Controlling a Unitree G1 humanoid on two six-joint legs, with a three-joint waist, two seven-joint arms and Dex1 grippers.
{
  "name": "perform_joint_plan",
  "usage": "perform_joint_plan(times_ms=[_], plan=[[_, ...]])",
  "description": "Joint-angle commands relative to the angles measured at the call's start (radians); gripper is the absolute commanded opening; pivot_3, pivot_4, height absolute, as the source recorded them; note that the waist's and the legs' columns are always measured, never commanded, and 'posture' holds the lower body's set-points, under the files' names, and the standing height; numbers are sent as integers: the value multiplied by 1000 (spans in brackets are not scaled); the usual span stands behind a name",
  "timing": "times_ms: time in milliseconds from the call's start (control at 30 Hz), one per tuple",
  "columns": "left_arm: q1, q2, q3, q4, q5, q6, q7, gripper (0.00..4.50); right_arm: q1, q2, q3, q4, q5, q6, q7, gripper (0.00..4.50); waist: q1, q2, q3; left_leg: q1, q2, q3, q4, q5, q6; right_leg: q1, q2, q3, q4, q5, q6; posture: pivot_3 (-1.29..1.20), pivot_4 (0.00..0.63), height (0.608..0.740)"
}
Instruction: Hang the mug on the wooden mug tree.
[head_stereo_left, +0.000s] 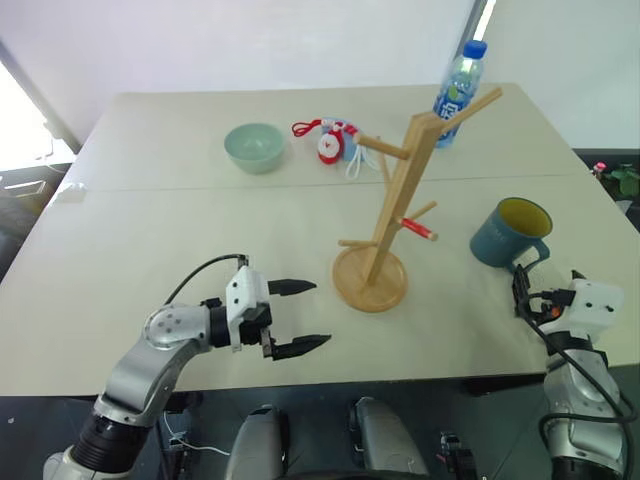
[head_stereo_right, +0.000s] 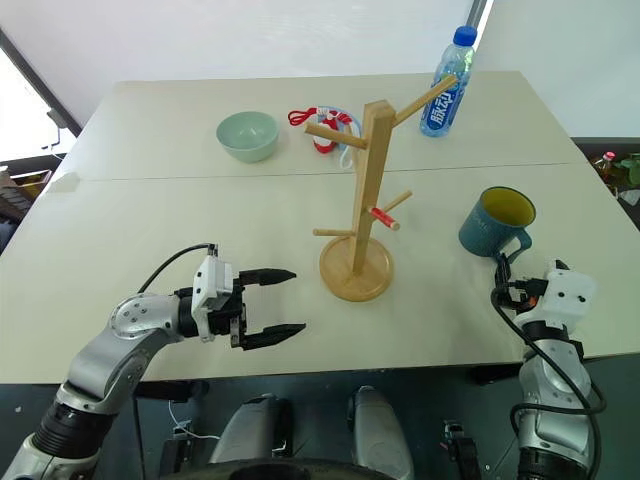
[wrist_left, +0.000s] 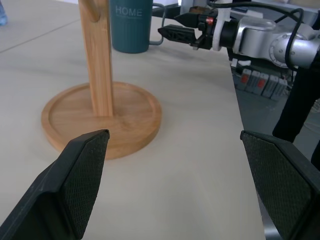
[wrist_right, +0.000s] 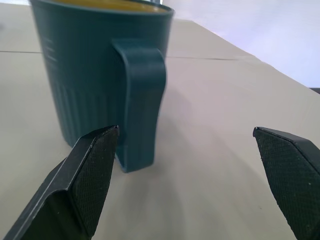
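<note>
From the head, the mug stood upright on the table, to the right of the wooden mug tree. The left gripper gaped empty, aimed at the tree's base. In the right wrist view, the right gripper was wide open, empty, just short of the mug's handle.

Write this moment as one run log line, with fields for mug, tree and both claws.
mug: upright on table, not held | wooden mug tree: no mug on pegs | right claw: open, facing mug handle | left claw: open, near tree base
</note>
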Motion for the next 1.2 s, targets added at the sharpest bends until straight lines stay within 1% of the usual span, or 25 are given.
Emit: perform_joint_plan(times_ms=[33, 333, 567, 600, 667, 833, 900, 967, 1100, 1200], plan=[[-11, -5, 1, -44, -8, -12, 8, 4500, -20, -3, -27, 7, -2, -21, -18, 4425, 0, 0, 0, 0, 0, 0, 0, 0, 0, 0, 0, 0, 0, 0, 0, 0, 150, 740], [-16, -11, -9, -59, -18, 5, 16, 4500, -80, -8, -19, 56, -11, -9, -51, 4425, -2, 0, 0, 1, 0, 0, 1, 0, 0, 0, 2, 1, 2, 0, 0, 0, 150, 740], [-14, -13, -12, -66, -16, 9, 23, 4500, -132, -1, -25, 84, 29, 29, -53, 4425, -2, 0, 0, 1, 0, 0, 1, 0, 0, 0, 2, 1, 3, 0, 0, 0, 150, 740], [-12, -12, -11, -68, -16, 10, 27, 4500, -136, 2, -26, 86, 36, 35, -54, 4199, -2, 0, 0, 1, 0, 0, 1, 0, 0, 0, 2, 1, 3, 0, 0, 0, 150, 740], [-9, -10, -9, -72, -17, 11, 32, 4500, -140, 5, -25, 87, 45, 39, -52, 3603, -2, 0, 0, 1, 0, 0, 1, 0, 0, 0, 2, 1, 3, 0, 0, 0, 150, 740], [-1, -8, -8, -81, -18, 14, 46, 4500, -152, 10, -17, 88, 71, 51, -37, 884, -2, 0, 0, 1, 0, 0, 2, 0, 0, 1, 2, 1, 3, 0, 0, 0, 150, 740], [2, -8, -7, -83, -14, 13, 53, 4500, -159, 11, -12, 87, 80, 57, -27, 117, -2, 0, 0, 1, 0, 0, 2, 0, 0, 1, 2, 1, 3, 0, 0, 0, 150, 740], [5, -6, -5, -84, -12, 11, 57, 4500, -161, 13, -6, 80, 84, 62, -17, 117, -2, 0, 0, 1, 0, 0, 2, 0, 0, 1, 2, 1, 3, 0, 0, 0, 150, 740], [18, 2, 9, -83, -11, 9, 69, 4500, -125, -22, 51, 12, 24, 65, 19, 117, -2, 0, 0, 2, 0, 0, 2, 0, 0, 1, 2, 1, 4, 0, 0, 0, 150, 740], [29, 18, 44, -50, -3, -10, 76, 4500, -64, -113, 134, -117, -67, 33, 118, 117, -3, 1, 0, 1, 0, 0, 2, 0, 0, 1, 2, 1, 4, 0, 0, 0, 150, 740]])
